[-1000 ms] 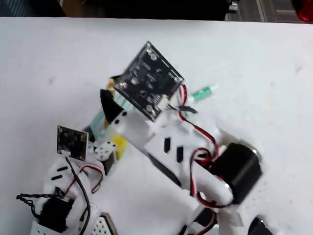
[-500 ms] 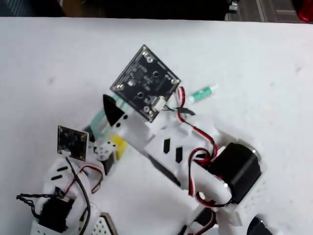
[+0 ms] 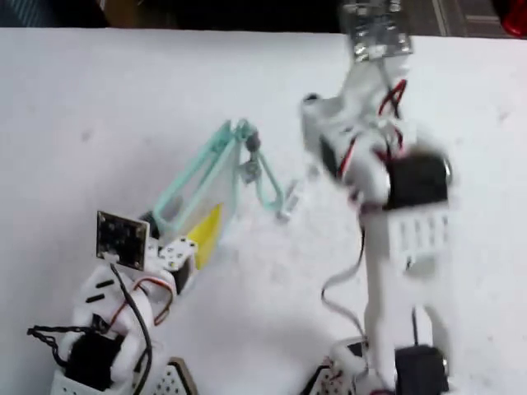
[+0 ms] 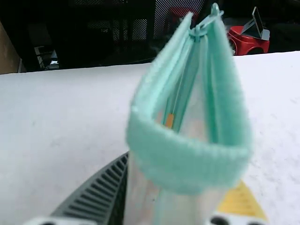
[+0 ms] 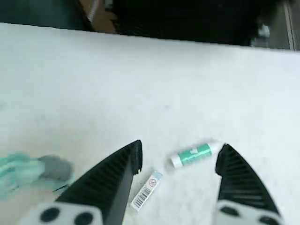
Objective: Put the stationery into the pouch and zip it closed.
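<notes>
One pouch [image 4: 187,150] upright, clamped in left fingers [image 4: 98,192]. Right fingers [image 5: 110,180] spread wide, empty. On bench [image 3: 99,99]: one tube [image 5: 194,153], one barcoded stick [image 5: 146,190].

The white table [image 3: 123,99] is carrying a mint-green zip pouch [image 3: 198,185] standing on edge. A green-and-white tube [image 5: 194,153] and a small white barcode-labelled stick [image 5: 146,190] are lying near each other.
</notes>
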Controlling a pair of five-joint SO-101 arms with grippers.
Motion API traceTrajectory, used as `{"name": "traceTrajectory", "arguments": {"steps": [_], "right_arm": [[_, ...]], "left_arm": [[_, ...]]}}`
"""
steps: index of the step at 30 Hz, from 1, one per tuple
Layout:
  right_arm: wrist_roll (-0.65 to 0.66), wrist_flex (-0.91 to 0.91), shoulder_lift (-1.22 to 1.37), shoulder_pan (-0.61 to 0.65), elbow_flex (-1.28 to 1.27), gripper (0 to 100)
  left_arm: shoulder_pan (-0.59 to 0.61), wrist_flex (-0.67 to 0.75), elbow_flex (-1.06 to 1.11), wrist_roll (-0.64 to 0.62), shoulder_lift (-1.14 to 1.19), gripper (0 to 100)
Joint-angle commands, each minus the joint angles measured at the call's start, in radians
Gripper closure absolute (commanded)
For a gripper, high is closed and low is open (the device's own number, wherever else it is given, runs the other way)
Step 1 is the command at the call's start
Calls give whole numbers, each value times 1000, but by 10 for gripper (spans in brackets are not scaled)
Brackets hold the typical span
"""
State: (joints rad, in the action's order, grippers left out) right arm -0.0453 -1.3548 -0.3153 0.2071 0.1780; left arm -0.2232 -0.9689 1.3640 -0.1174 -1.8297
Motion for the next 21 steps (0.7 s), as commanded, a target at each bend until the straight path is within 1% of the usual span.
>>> {"name": "traceTrajectory", "arguments": {"steps": [1, 5, 9, 12, 16, 21], "right_arm": [[-133, 151, 101, -128, -130, 758], [-230, 314, 285, -209, -206, 757], [-333, 394, 450, -220, -190, 756], [-385, 400, 564, -197, -110, 755], [-419, 394, 716, -171, 26, 755], [-446, 332, 905, -179, 201, 755]], "left_arm": [[-15, -3, -6, 6, -1, 770], [-15, -3, -6, 6, -1, 770], [-15, -3, -6, 6, -1, 770], [-15, -2, -6, 6, -1, 770], [-15, -2, -6, 6, -1, 770], [-15, -2, -6, 6, -1, 770]]}}
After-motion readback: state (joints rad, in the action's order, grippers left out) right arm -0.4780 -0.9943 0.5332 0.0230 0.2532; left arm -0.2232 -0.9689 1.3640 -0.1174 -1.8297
